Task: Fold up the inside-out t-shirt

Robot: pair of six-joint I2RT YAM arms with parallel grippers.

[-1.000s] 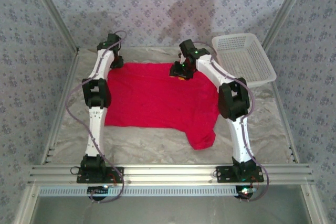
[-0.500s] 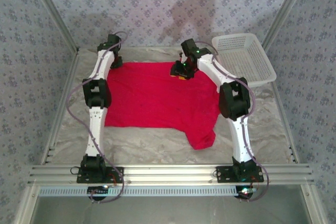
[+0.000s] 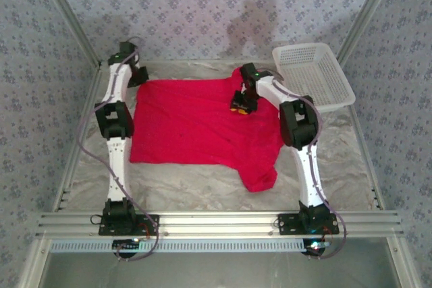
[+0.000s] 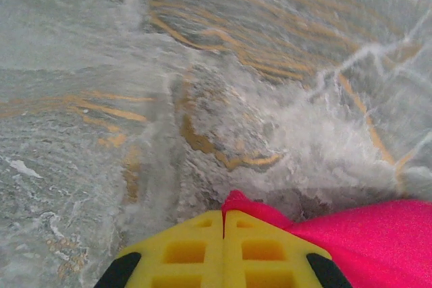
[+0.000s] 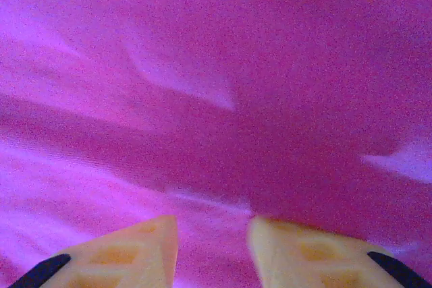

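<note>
Presently: inside-out t-shirt (image 3: pixel 202 129), red, spread flat across the middle of the tabletop (image 3: pixel 196 183). Left fingers (image 4: pixel 182 251) closed, pinching its far-left corner. Right fingers (image 5: pixel 135 247) parted, tips against the cloth near its far edge. White mesh basket (image 3: pixel 314 72), far right.

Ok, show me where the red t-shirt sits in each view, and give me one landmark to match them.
Top external: the t-shirt lies spread out in the middle of the picture.
Left wrist: bottom right, its corner pinched in the shut left gripper.
Right wrist: t-shirt beneath the parted right gripper.
Landmark: the grippers' yellow tips. From above, the left gripper is at the far left corner and the right gripper on the far right part.
</note>
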